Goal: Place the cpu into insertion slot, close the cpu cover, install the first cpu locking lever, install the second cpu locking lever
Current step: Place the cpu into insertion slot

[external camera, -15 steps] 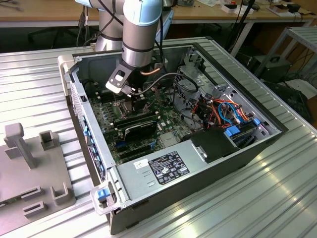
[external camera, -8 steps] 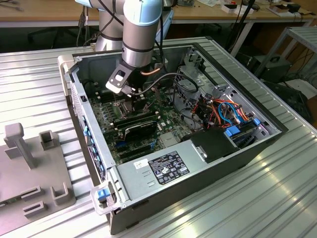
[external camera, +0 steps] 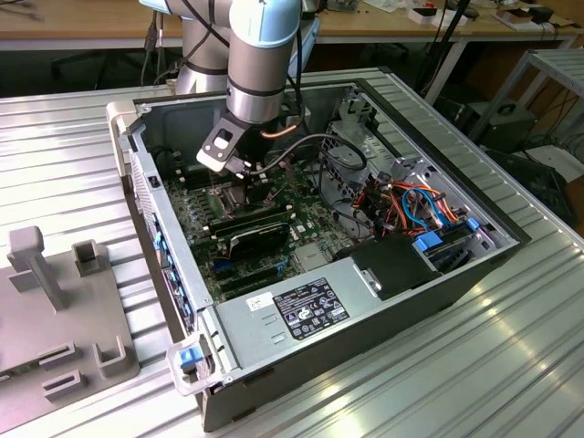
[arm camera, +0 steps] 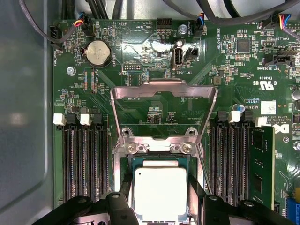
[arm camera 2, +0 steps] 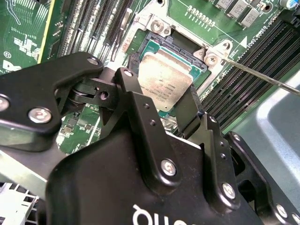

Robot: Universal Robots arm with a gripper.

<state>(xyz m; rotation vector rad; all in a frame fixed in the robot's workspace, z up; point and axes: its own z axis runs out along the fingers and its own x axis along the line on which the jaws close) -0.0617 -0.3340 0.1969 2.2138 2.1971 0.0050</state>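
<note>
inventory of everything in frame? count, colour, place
case: 1, dark grey, open on the table
table: 1, ribbed silver, under the case
fixture: 1, grey, on the table, exterior view's left
power supply: 1, silver, in the case
cables: several, orange and blue, in the case
board: 1, green, in the case
cpu: 1, silver, at the slot
slot: 1, dark, on the board
cover: 1, silver, open beside the slot
levers: 2, silver rods, beside the slot
memory slots: two banks, black, flanking the slot
coin cell: 1, silver, on the board
arm: 1, silver and blue, reaching into the case
pincer: 1, black, shut on the cpu
</note>
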